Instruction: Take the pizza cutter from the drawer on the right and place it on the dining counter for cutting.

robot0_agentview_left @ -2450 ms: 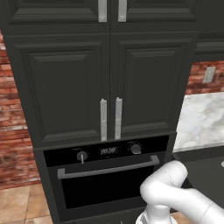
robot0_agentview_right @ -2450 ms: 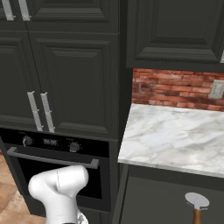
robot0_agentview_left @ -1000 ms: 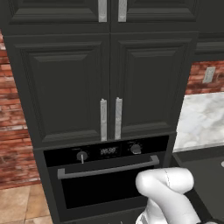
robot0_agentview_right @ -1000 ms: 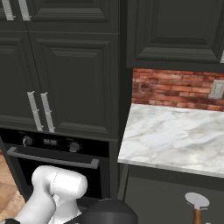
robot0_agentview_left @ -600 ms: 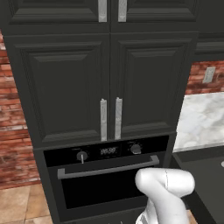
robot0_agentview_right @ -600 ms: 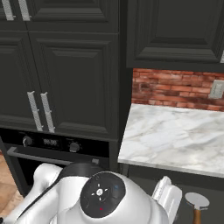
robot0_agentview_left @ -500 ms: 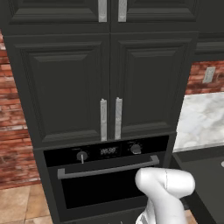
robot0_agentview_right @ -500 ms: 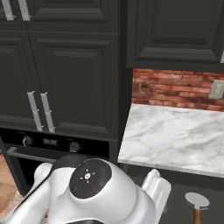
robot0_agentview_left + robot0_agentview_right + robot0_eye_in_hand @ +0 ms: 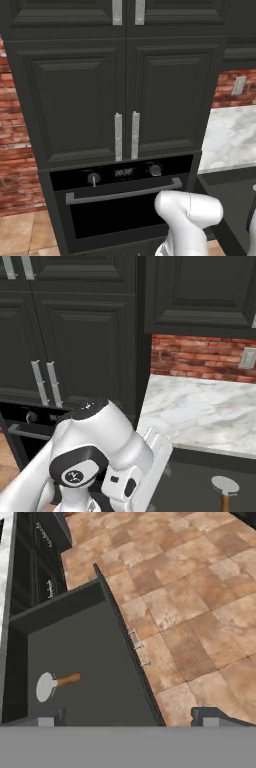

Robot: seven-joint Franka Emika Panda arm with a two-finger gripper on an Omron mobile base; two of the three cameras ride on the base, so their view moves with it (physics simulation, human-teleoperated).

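Open drawer (image 9: 90,677) below the marble wall counter (image 9: 200,411), to the right of the oven (image 9: 120,200). The pizza cutter (image 9: 56,682) lies flat on the drawer floor near its left side, wheel to the left, wooden handle to the right; in the right base view it shows at the lower right (image 9: 224,491). The gripper (image 9: 129,718) hangs above the drawer with its jaws spread wide and nothing between them.

We judge the step in hand to be the approach to the cutter, before any grasp. The next move calls for shifting the hand left over the handle, lowering into the drawer and closing on the handle; how far the tips stand above the drawer floor we cannot tell well.

Compared with half a second ago, the arm's upper joints have risen higher in the right base view, covering more of the counter edge. The cabinets, oven and cutter are unchanged.
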